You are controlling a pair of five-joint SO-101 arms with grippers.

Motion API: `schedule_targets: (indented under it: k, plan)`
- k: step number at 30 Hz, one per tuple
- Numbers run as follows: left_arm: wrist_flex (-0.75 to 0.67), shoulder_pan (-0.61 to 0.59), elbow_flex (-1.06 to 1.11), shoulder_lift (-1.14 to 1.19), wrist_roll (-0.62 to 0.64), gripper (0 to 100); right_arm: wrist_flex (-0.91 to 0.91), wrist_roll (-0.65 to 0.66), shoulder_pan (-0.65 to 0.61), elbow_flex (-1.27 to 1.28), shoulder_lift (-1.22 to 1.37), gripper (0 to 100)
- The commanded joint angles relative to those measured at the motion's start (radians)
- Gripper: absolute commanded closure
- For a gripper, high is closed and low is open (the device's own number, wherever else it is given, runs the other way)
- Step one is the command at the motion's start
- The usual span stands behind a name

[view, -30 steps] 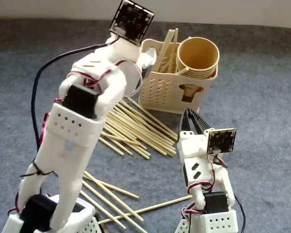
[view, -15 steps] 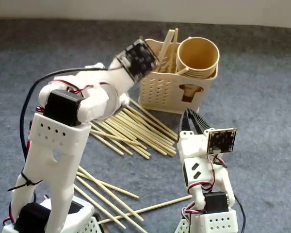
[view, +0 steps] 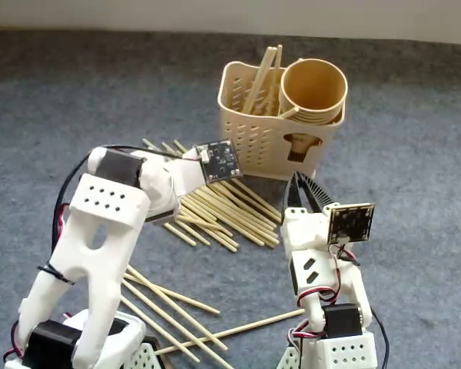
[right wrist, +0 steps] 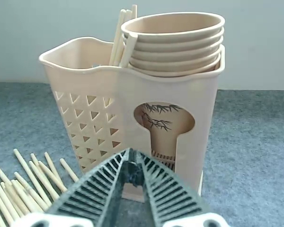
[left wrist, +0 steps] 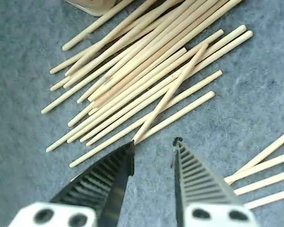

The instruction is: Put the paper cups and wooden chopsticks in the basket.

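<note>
Currently the basket [view: 253, 142] stands upright on the grey carpet [view: 415, 192], at the far side of the scene and slightly right of centre. A stack of paper cups [view: 313, 92] sits in its right-hand compartment, rims rising above the basket wall. Several upright chopsticks [view: 260, 81] lean in the left-hand compartment, their ends sticking out above the rim.

A pile of chopsticks [view: 230, 207] lies flat on the carpet just near and left of the basket, between the two arms. Most of them run roughly parallel. One crossing stick [left wrist: 173, 90] rests diagonally on top of the others. A second group, the loose chopsticks [view: 173, 307], lies scattered nearer, between the arm bases, well apart from the basket.

The left arm [view: 107, 231] is bent low over the pile. The left gripper [left wrist: 154, 144] points down at the carpet at the near edge of the pile. Its jaws stand moderately apart, with bare carpet between them and nothing held. The tip of one finger [left wrist: 128, 158] lies right at the near end of the crossing stick; contact cannot be confirmed.

The right arm [view: 323, 292] stands near and right of the pile. The right gripper [right wrist: 132, 156] is level with the lower part of the basket and faces its near wall, just in front of the keyhole-shaped cut-out, apart from it. Its jaws are pressed together only at the tips and hold nothing.
</note>
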Motion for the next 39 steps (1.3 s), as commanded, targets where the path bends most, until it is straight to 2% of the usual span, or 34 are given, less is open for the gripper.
schedule_targets:
  k: [1,6,13,32,39]
  plan:
    - [-0.083,-0.024,0.053,-0.028,-0.017,84,-0.013,0.014,0.012,0.124,-0.007,99.2]
    - [-0.117,-0.019,0.058,0.085,-0.048,85,-0.013,0.014,0.01,0.124,-0.007,99.2]
    - [-0.107,-0.016,-0.061,0.315,-0.048,86,-0.013,0.014,0.01,0.124,-0.007,99.2]
    - [-0.115,-0.013,-0.262,0.657,-0.052,87,-0.013,0.014,0.01,0.124,-0.007,99.2]
    - [-0.11,-0.004,-0.26,0.707,-0.052,93,-0.013,0.014,0.01,0.124,-0.007,99.2]
